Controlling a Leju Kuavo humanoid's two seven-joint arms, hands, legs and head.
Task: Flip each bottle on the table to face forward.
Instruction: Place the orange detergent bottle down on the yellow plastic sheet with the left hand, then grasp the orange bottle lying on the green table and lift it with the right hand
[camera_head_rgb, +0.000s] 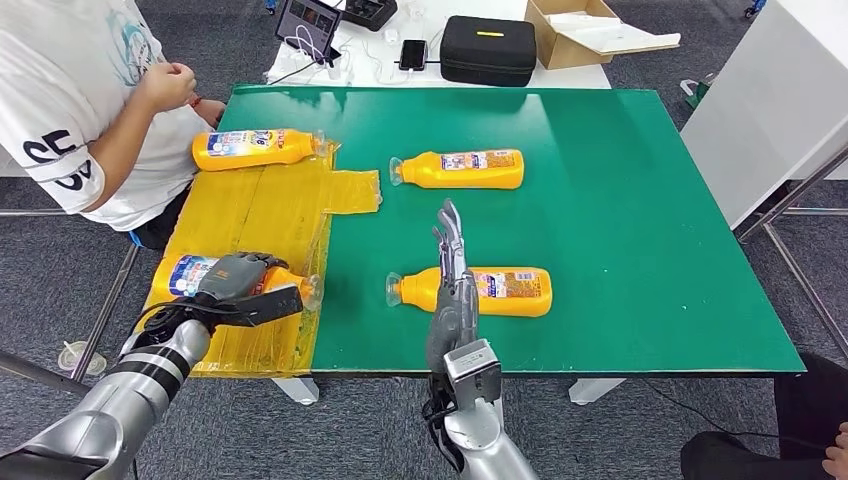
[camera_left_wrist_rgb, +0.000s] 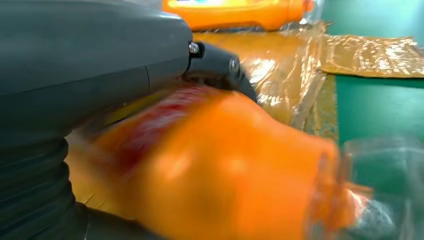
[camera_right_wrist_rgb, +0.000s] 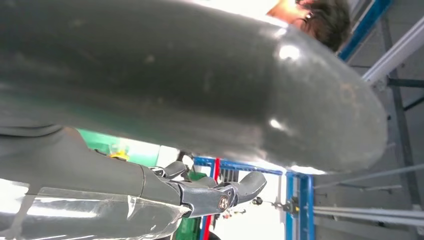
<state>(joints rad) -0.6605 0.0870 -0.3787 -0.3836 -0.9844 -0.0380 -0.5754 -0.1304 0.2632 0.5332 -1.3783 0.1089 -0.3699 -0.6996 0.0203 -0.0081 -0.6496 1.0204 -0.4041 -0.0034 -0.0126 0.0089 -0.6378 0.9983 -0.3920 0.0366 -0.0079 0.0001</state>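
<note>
My left hand lies over the near-left bottle, on the yellow sheet at the left part of the bench. The fingers are curled over its body, but I judge that I am letting it go. In the left wrist view this bottle is blurred, orange with a red patch of label.

My right hand is raised on its edge, fingers straight and close together, holding nothing. It stands in front of the near-middle bottle, which lies on the green just beyond the yellow sheet.

All four bottles lie on their sides with a label showing. The two on the green, this one and the far-middle bottle, have clear caps toward the yellow sheet. The far-left bottle lies at the sheet's far edge, beside a person. Which already face forward I cannot tell; I judge the work far from finished.
</note>
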